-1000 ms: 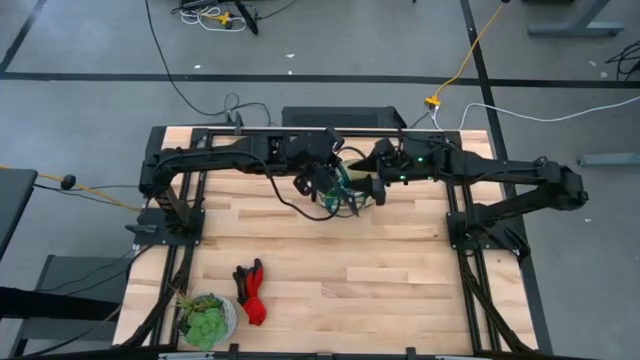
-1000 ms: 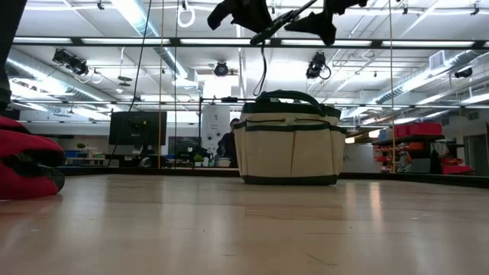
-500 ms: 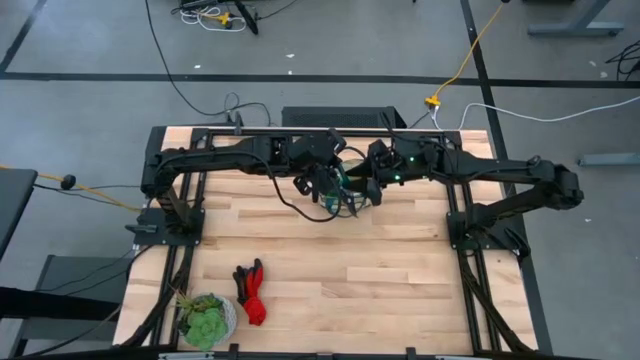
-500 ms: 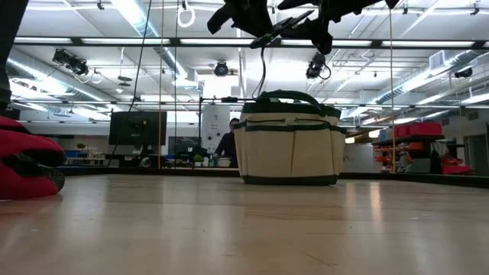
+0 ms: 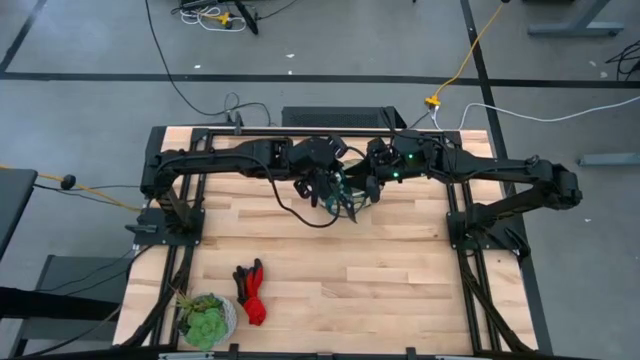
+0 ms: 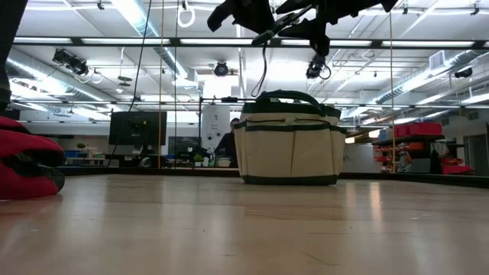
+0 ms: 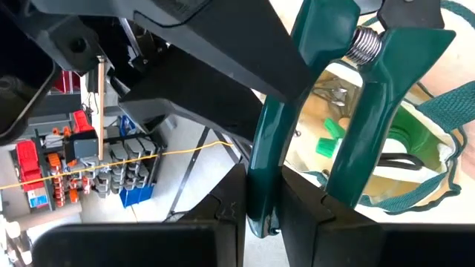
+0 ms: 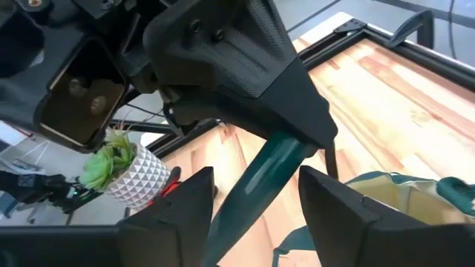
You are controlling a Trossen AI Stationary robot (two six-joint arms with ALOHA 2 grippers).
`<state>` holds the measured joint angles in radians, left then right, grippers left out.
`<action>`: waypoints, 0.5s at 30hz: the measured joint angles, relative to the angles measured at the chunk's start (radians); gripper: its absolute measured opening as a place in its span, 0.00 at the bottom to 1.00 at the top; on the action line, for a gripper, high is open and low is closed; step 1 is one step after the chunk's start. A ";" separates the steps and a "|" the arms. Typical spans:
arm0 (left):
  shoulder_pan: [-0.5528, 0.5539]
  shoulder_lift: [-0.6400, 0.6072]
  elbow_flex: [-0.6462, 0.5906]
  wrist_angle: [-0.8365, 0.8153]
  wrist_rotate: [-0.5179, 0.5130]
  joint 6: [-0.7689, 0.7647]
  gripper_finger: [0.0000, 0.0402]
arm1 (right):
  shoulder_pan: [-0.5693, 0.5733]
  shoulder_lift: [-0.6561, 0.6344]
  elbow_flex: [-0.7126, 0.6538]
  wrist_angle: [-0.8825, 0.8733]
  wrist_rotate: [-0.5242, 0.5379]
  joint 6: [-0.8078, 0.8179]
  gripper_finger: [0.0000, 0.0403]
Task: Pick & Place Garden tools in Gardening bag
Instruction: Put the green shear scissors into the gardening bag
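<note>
Left jaws [image 7: 260,215] clamped on pruning shears [image 7: 356,111], right jaws [image 8: 252,200] parted astride them, above gardening bag [image 6: 288,139].

My work surface was a pale wooden table [image 5: 330,275] of butcher-block planks. The gardening bag [image 6: 288,139] stood upright on it toward the far edge, near the middle. Well apart from the bag, by the near left corner, a pair of red-and-black gloves [image 5: 251,290] lay flat on the wood. Just beside them, closer to that corner, a leafy green plant [image 5: 205,320] sat in its pale pot, apart from the gloves
</note>
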<state>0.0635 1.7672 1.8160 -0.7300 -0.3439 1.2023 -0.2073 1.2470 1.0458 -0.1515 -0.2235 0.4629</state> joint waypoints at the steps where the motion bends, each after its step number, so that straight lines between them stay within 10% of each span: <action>1: 0.000 0.000 0.000 0.000 0.000 0.000 0.15 | 0.000 0.003 0.000 0.003 -0.006 0.000 0.49; 15: -0.001 0.000 0.000 -0.003 -0.004 -0.012 0.15 | -0.003 0.043 0.000 0.036 -0.048 0.020 0.43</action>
<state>0.0624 1.7676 1.8160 -0.7330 -0.3476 1.1900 -0.2100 1.2896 1.0458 -0.1157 -0.2714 0.4827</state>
